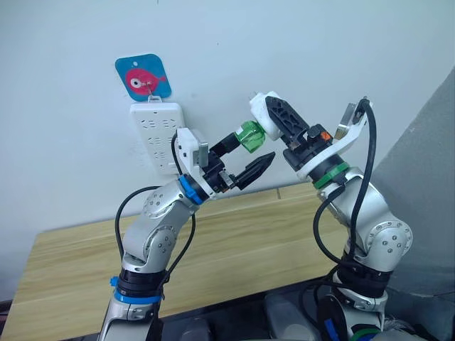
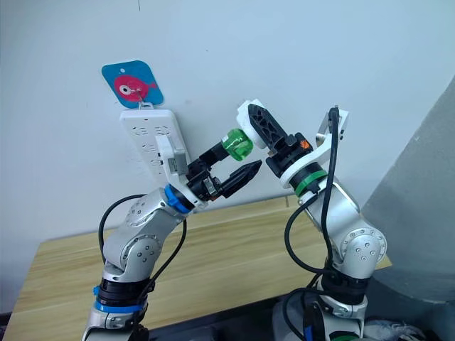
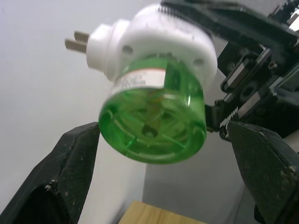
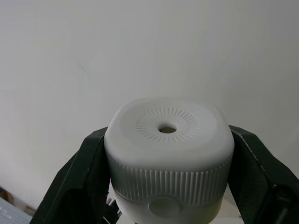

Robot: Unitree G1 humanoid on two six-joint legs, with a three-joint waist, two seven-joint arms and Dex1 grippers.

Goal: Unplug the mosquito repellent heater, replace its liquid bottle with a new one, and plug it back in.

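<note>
My right gripper (image 4: 168, 175) is shut on the mosquito repellent heater (image 1: 259, 110), a small white rounded unit held in the air in front of the wall. Its plug prongs (image 3: 74, 41) are bare and free of any socket. The green liquid bottle (image 1: 250, 136) is still fitted into the heater's underside and points toward my left arm. My left gripper (image 1: 247, 154) is open around the bottle (image 3: 154, 126), one black finger on each side with a gap between the fingers (image 3: 70, 172) and the bottle.
A tall white power strip (image 1: 156, 135) hangs on the wall under a blue card with a pink fish (image 1: 143, 78), behind my left wrist. Below the arms lies a wooden table (image 1: 234, 249). A grey panel (image 1: 426, 185) rises on the right.
</note>
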